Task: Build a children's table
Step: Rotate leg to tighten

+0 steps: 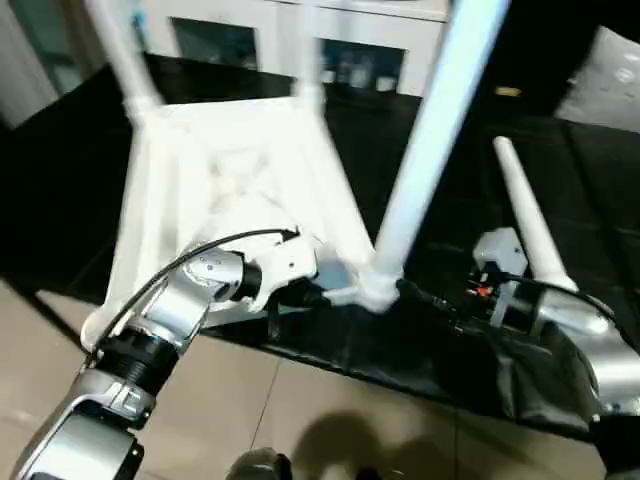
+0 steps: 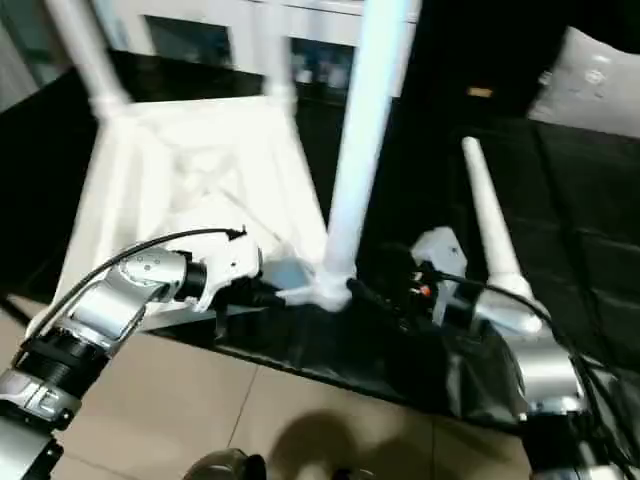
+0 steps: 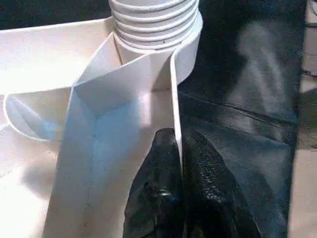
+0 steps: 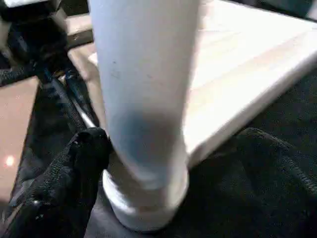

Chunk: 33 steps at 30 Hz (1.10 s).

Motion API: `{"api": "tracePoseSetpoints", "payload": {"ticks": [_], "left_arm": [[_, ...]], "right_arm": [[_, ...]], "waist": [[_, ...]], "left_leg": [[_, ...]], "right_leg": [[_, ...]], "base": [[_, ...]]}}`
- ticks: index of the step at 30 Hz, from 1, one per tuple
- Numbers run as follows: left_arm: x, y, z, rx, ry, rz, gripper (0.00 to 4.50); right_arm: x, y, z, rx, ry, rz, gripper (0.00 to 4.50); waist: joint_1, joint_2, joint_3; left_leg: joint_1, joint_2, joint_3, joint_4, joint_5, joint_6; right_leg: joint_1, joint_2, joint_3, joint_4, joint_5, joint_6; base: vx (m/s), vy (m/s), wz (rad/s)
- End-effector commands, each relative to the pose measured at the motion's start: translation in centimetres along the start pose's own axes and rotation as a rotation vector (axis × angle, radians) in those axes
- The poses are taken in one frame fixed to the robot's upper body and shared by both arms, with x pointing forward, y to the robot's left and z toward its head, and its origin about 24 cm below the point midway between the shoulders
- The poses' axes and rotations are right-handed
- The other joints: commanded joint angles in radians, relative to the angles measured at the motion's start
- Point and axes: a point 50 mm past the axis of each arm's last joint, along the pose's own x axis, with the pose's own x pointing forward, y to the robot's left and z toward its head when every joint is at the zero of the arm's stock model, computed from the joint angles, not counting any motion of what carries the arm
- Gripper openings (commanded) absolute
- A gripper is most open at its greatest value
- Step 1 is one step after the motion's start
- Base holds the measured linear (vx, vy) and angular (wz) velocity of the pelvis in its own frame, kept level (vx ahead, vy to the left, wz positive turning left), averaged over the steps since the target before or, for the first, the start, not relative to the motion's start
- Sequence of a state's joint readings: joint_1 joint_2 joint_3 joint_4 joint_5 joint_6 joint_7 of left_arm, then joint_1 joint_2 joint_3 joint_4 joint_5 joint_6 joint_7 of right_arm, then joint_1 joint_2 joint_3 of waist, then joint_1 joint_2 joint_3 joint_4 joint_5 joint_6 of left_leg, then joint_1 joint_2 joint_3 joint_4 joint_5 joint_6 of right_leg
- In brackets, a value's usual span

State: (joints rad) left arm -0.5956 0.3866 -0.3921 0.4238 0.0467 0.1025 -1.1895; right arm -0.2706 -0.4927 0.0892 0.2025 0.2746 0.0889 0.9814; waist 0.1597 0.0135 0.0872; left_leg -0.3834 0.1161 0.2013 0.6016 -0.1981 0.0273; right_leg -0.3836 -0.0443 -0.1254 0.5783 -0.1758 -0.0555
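Note:
The children's table lies upside down on a black surface, its ribbed white underside (image 1: 225, 170) facing up. White legs stand in the far left socket (image 1: 125, 50), the far right socket (image 1: 308, 60) and the near right socket (image 1: 430, 130). Another leg (image 1: 530, 225) lies loose on the black surface to the right. My left gripper (image 1: 312, 294) is shut on the thin rim wall (image 3: 174, 99) of the top, next to the near right socket. My right gripper (image 4: 176, 141) is open, with one finger (image 4: 79, 158) on each side of that leg's base.
The black surface (image 1: 400, 350) ends in an edge close in front of me, with beige floor tiles (image 1: 250, 400) below. A white cabinet with glass doors (image 1: 215, 40) stands behind the table. A pale cushion (image 1: 610, 75) sits at the far right.

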Motion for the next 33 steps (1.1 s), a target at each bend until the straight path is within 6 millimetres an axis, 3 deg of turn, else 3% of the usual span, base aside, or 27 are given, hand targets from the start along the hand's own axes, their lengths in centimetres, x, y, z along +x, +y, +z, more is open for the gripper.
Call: {"api": "tracePoseSetpoints", "payload": {"ticks": [1, 3, 9, 10, 22, 33], "left_arm": [[0.5, -0.1, 1.4, 0.095, -0.009, -0.075, 0.0], [0.6, -0.1, 1.7, 0.125, -0.01, -0.106, 0.0], [0.9, -0.3, 1.8, 0.15, -0.005, -0.131, 0.0], [0.9, -0.3, 1.8, 0.15, -0.006, -0.131, 0.0], [0.9, -0.3, 1.4, 0.153, 0.004, -0.145, 0.0], [1.1, -0.3, 1.3, 0.046, -0.03, -0.088, 0.0]], "right_arm": [[0.0, 0.1, -0.2, -0.032, 0.04, 0.039, 4.47], [0.5, 0.3, -0.6, -0.037, 0.075, 0.093, 4.47], [0.9, 0.1, -0.7, 0.004, 0.092, 0.142, 4.13], [0.9, 0.1, -0.7, 0.004, 0.092, 0.142, 3.84], [0.8, 0.2, -1.0, 0.017, 0.114, 0.209, 2.9], [1.2, 1.8, -1.8, 0.104, 0.104, 0.211, 2.73]], "waist": [[-0.009, 0.001, -0.088], [-0.005, 0.001, -0.088], [0.002, -0.001, -0.091], [0.002, -0.001, -0.091], [0.006, -0.004, -0.094], [0.006, -0.003, -0.096]], "left_leg": [[0.035, 0.164, -0.073, -0.071, -0.129, 0.055], [0.031, 0.16, -0.071, -0.068, -0.139, 0.048], [0.035, 0.164, -0.071, -0.066, -0.136, 0.048], [0.034, 0.164, -0.071, -0.066, -0.133, 0.049], [0.03, 0.16, -0.07, -0.061, -0.128, 0.051], [0.029, 0.165, -0.072, -0.061, -0.109, 0.056]], "right_leg": [[0.045, -0.172, 0.094, -0.052, -0.111, -0.175], [0.05, -0.18, 0.095, -0.054, -0.129, -0.177], [0.047, -0.177, 0.094, -0.052, -0.151, -0.168], [0.048, -0.177, 0.094, -0.052, -0.146, -0.169], [0.048, -0.178, 0.093, -0.053, -0.171, -0.163], [0.048, -0.175, 0.092, -0.044, -0.138, -0.167]], "base": [[0.0, 0.0, 0.0], [0.0, 0.0, 0.0], [0.0, 0.0, 0.0], [0.0, 0.0, 0.0], [0.0, 0.0, 0.0], [0.0, 0.0, 0.0]]}}
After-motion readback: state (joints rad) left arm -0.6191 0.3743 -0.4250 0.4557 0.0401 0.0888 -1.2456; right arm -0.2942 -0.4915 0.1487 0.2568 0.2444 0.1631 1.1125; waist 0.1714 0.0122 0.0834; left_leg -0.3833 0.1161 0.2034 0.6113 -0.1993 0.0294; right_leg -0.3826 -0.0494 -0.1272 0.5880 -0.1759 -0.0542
